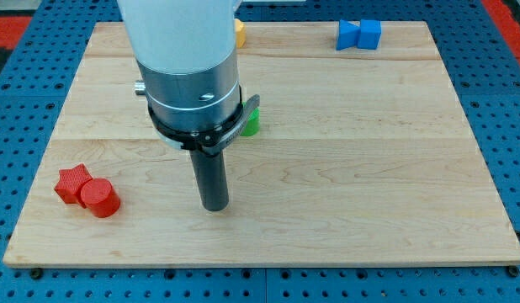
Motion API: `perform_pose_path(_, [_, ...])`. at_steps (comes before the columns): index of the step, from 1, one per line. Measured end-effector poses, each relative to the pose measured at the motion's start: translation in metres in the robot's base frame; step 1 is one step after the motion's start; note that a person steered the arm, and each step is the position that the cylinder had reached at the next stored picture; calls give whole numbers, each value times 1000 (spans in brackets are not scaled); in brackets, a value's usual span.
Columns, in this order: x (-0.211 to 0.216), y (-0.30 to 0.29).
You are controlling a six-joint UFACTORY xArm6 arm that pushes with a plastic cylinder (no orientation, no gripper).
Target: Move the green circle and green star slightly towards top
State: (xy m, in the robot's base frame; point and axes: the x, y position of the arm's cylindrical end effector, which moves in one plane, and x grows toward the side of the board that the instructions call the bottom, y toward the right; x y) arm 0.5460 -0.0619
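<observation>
The surface is a pale wooden board, and the arm's wide grey housing covers much of its middle toward the view's top. Using that housing as the landmark: my tip, the lower end of the dark rod, stands straight below it, touching the bare wood and well apart from every block. The tool is only this plain rod, so it has no jaws to be wide or narrow, and it holds nothing.

Just at the housing's right edge a green block peeks out. Only a sliver shows, so I cannot tell whether it is the circle or the star, and the other green piece is hidden, probably behind the housing. Far to the housing's lower left, near the board's left edge, a red star and a red cylinder sit touching. At the housing's upper right a bit of a yellow block shows, and further right along the top edge two blue blocks sit together.

The green pieces look small, light and rigid, likely to slide easily on smooth wood and to spin if struck off-centre. There is nothing to grip; I judge the best contact is the side facing the view's bottom, centred, with a short gentle push, since only a slight move is asked.
</observation>
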Motion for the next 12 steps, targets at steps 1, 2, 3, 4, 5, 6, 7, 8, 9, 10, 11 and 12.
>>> perform_pose_path(1, [-51, 22])
perform_pose_path(2, [-95, 65])
perform_pose_path(3, [-119, 83])
perform_pose_path(4, [-120, 81])
perform_pose_path(5, [-121, 95])
perform_pose_path(6, [-138, 117])
perform_pose_path(7, [-138, 113])
perform_pose_path(8, [-125, 101])
perform_pose_path(9, [-110, 96])
perform_pose_path(10, [-109, 64])
perform_pose_path(11, [-109, 63])
perform_pose_path(12, [-110, 58])
